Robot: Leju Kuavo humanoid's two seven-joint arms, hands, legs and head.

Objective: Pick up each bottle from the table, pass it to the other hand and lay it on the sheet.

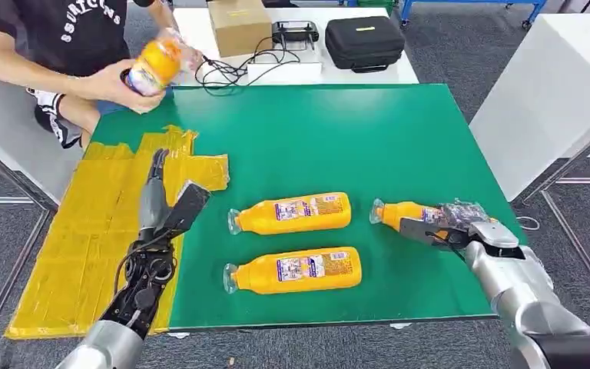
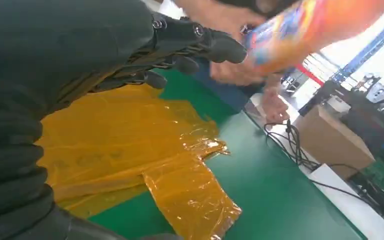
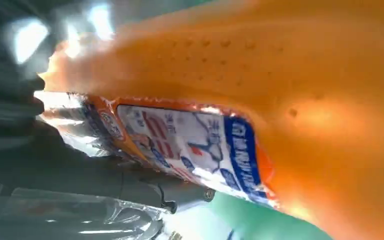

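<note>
Head view: right hand point(image 1: 452, 227) is wrapped round one bottle point(image 1: 399, 213) lying on the green counter point(image 1: 399, 138); left hand point(image 1: 165, 201) hangs over the yellow sheet point(image 1: 84, 231), fingers spread, holding nothing.

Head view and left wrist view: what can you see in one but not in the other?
The head view alone has three orange bottles on the green table: two lying free and one under the right hand. The left wrist view alone gets close to the left hand's dark fingers. Both share the yellow sheet, the cardboard box and a person holding a bottle.
</note>
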